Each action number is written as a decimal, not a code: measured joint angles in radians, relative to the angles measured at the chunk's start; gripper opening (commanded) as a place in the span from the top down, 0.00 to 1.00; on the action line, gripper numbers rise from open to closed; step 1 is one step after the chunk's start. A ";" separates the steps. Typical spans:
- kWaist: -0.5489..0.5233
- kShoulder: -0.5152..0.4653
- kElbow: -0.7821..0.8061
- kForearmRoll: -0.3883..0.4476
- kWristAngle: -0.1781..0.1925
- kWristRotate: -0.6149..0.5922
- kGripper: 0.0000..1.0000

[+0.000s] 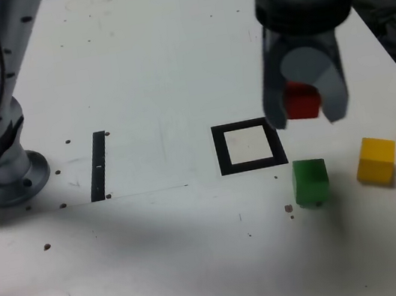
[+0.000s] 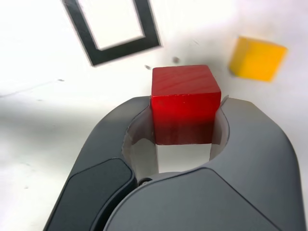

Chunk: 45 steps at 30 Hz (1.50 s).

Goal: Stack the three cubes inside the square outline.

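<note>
Three cubes are in view on the white table [image 1: 131, 68], and only one of them is off its surface. Nearest the exterior camera, the green cube [image 1: 310, 181] sits just beyond the square outline [image 1: 248, 145] corner that faces the camera on the exterior view's right, close to it but not overlapping the black frame. The yellow cube [image 1: 376, 160] rests farther out from the outline on that same side, well apart from it and near the green one. Above these, the gripper [image 1: 304, 109] is clamped on the red cube [image 1: 301, 99], its two grey jaws pressing opposite faces, and it holds the block in the air just beside the outline's right edge as the exterior view shows it, not over the white centre. The wrist view confirms the hold: the red block is wedged between the jaws. A thin black strip [image 1: 98, 165] lies well apart from the outline, toward the arm's base [image 1: 5, 176].
</note>
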 measured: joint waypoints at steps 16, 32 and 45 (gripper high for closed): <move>0.117 -0.141 0.397 -0.227 -0.028 -0.004 0.73; 0.170 -0.159 0.575 -0.392 -0.116 -0.003 0.73; 0.205 -0.148 0.658 -0.458 -0.131 -0.004 0.73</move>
